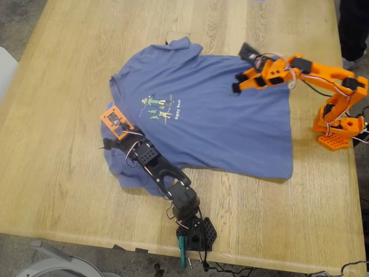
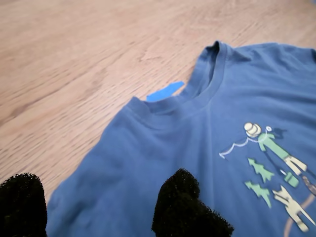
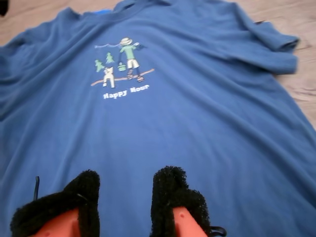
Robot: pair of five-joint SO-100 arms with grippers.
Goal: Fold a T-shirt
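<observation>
The blue-purple T-shirt (image 1: 213, 115) lies flat and face up on the wooden table (image 1: 57, 115), collar toward the exterior view's left. Its green-and-yellow print (image 1: 158, 107) shows in all views. My first gripper (image 1: 113, 119), on the black arm, is open over the shirt's shoulder beside the collar (image 2: 197, 94); its black fuzzy fingertips (image 2: 182, 207) stand wide apart with blue cloth between them. My second gripper (image 1: 238, 82), on the orange arm, is open and empty low over the shirt's far edge; its black pads (image 3: 170, 192) are spread over the cloth (image 3: 197, 123).
The orange arm's base (image 1: 337, 130) stands at the exterior view's right table edge. The black arm's base (image 1: 195, 231) stands at the near edge. A strip of blue tape (image 2: 165, 91) lies on the table by the collar. A person's leg (image 1: 353, 29) shows at the top right.
</observation>
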